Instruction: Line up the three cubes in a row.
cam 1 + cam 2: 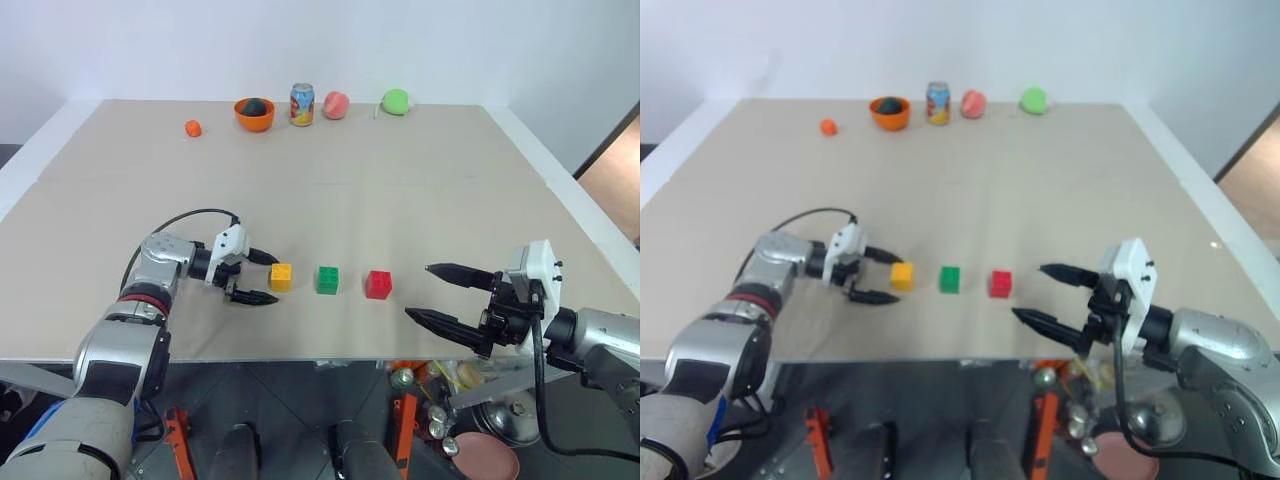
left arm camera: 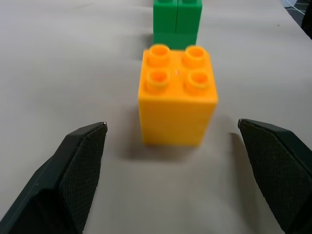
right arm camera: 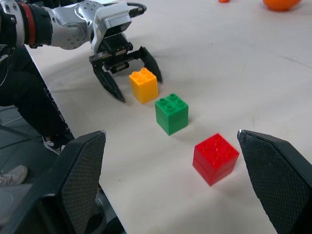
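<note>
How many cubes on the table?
3, in a row near the front edge: yellow-orange cube between the open left gripper's fingers, untouched; green cube in the middle; red cube nearest the right gripper. None appear hidden.

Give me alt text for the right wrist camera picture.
Three toy cubes, yellow, green and red, sit in a row on a beige table. The left gripper is open around the yellow one, not touching it.

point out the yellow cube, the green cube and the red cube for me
yellow cube point(image 1: 281, 277), left eye view, on its front face
green cube point(image 1: 328, 280), left eye view, on its front face
red cube point(image 3: 215, 158), right wrist view, near the middle of its body
</note>
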Action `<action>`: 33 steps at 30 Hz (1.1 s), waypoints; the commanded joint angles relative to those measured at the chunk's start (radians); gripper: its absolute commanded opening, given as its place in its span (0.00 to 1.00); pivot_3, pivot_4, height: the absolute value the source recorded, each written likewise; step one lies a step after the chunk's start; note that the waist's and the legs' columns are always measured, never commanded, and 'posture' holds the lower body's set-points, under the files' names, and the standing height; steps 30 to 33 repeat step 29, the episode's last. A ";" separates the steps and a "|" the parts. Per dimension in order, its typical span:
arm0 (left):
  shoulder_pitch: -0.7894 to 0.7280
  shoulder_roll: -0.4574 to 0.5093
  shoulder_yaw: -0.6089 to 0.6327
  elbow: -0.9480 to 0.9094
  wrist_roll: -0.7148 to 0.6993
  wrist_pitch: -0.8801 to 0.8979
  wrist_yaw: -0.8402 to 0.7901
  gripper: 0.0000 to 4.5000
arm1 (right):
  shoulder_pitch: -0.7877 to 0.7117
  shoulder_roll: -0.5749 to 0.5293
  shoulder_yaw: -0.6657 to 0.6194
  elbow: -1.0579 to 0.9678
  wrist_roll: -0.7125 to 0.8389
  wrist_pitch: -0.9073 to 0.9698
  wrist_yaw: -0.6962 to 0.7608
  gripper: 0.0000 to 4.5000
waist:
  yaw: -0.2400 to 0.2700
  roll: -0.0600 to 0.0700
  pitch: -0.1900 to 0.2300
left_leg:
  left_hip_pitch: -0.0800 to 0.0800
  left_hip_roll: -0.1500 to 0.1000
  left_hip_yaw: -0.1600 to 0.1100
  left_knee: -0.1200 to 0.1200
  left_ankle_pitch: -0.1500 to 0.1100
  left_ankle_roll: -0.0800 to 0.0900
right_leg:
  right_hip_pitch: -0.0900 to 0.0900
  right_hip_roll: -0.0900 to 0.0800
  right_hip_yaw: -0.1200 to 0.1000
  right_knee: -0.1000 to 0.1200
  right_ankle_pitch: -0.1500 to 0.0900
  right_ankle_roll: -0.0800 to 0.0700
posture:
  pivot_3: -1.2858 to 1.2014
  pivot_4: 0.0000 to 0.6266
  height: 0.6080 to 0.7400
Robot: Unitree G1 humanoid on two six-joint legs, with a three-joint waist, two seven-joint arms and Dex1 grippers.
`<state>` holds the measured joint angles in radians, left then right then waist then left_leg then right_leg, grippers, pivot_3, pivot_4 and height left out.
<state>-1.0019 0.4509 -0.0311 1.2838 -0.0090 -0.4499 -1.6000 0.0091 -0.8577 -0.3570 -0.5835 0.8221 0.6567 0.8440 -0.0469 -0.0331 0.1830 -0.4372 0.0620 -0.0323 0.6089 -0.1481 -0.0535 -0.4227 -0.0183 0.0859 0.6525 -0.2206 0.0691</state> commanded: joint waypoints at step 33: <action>0.873 -0.085 0.388 -1.550 -0.403 0.920 1.188 0.99 | -0.334 0.462 0.124 0.471 -0.382 -0.245 -0.466 1.00 | 0.000 0.001 0.000 | 0.012 0.001 0.002 0.000 0.002 0.002 | 0.007 0.000 0.002 0.005 0.003 -0.005 | 0.52 0.24 1.00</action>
